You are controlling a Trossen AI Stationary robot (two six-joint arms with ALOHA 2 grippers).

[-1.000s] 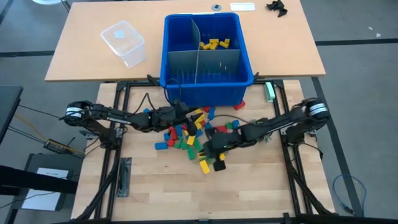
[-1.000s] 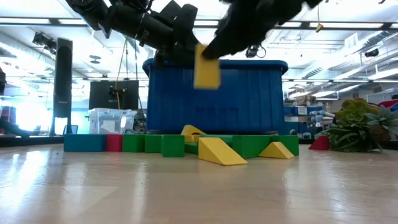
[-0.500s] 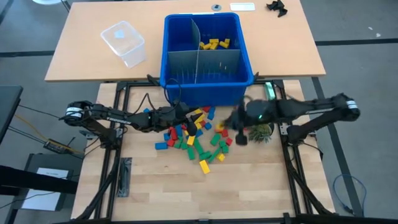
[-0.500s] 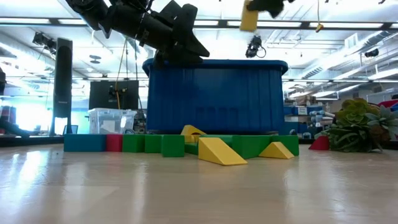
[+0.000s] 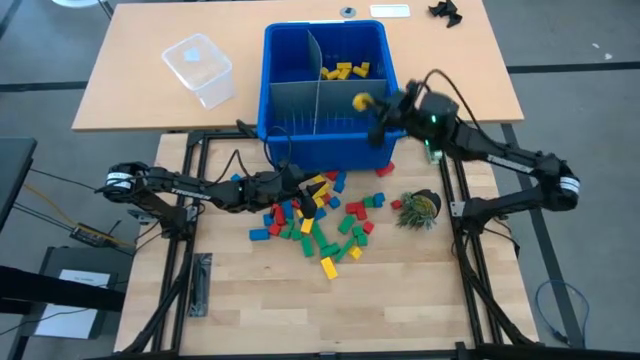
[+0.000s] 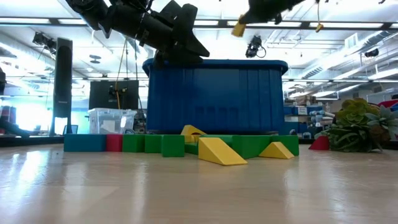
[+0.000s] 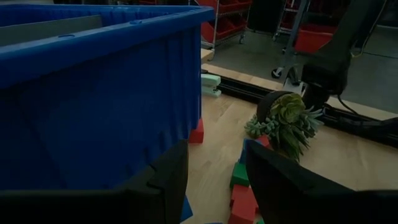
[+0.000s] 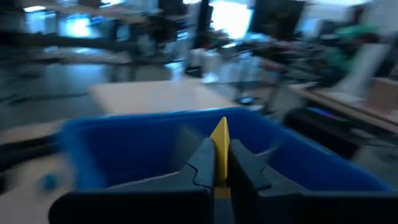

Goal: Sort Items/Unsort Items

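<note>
Several small red, yellow, green and blue blocks (image 5: 312, 222) lie in a heap on the near table in front of the blue bin (image 5: 330, 150). More yellow blocks (image 5: 345, 70) lie in the bin's far right compartment. My right gripper (image 5: 374, 106) hangs over the bin's near right compartment, shut on a yellow block (image 5: 361, 101), which also shows high in the low view (image 6: 238, 28). My left gripper (image 5: 310, 196) hovers open above the heap's far side, close to the bin's front wall (image 7: 93, 99), with nothing between its fingers (image 7: 168, 180). My right gripper pinches the yellow block (image 8: 219, 144) between its two fingers, which lie about level and come from the table's right side. The block stands edgewise and sticks out past the fingertips. It is lifted clear, above the bin's rim.
Grey divider sheets (image 5: 322, 95) split the bin into compartments. A clear plastic container (image 5: 198, 68) sits on the far table at the left. A small succulent plant (image 5: 418, 208) stands right of the heap. A yellow wedge (image 6: 221, 151) lies nearest the low camera.
My right gripper has lifted the yellow block off the heap, swung up and toward the far edge, and tipped from pointing down to about level. It now hangs over the bin. The block stays pinched and is clear of the table.
</note>
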